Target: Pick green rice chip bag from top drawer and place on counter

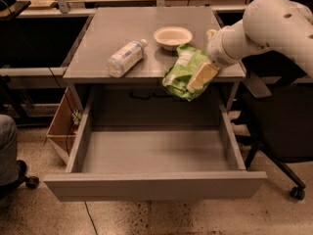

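The green rice chip bag hangs tilted at the counter's front right edge, partly over the open top drawer. My gripper comes in from the right on a white arm and is open at the bag's right side, with one cream finger lying across it. The bag's upper part overlaps the counter edge; its lower part is in the air above the drawer's back. The drawer is pulled fully out, and its grey floor shows.
A clear plastic bottle lies on its side on the counter's left front. A white bowl stands behind the bag. A black office chair stands to the right, and a wooden box is at the cabinet's left.
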`<state>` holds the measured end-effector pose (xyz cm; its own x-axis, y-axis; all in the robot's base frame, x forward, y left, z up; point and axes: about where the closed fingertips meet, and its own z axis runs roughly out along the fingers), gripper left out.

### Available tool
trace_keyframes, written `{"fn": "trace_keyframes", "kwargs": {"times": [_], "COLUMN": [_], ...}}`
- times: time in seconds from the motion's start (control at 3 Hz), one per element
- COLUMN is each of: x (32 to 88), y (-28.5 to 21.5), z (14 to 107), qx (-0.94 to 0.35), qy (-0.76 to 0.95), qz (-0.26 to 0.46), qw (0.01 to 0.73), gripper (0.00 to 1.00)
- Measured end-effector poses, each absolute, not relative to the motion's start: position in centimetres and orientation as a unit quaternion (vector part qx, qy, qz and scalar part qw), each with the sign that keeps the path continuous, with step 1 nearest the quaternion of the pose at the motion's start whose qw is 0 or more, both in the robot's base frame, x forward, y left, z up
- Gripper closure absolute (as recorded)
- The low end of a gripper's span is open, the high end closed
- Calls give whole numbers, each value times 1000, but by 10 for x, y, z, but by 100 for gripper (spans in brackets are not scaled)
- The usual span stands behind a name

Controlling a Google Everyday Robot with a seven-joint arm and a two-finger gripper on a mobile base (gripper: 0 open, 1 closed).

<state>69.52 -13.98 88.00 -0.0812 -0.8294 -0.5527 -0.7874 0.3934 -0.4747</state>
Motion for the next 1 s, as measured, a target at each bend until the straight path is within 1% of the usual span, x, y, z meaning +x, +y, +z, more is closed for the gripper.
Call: {"fn": "trace_keyframes", "kwargs": {"times": [0.67, 1.0], "x": [658, 649], "y": [-145, -148], "z": [893, 904], "qx": [-556, -555], "qy": [731, 730], "qz": [-13, -14], "qw": [396, 399], "gripper": [0, 0]}}
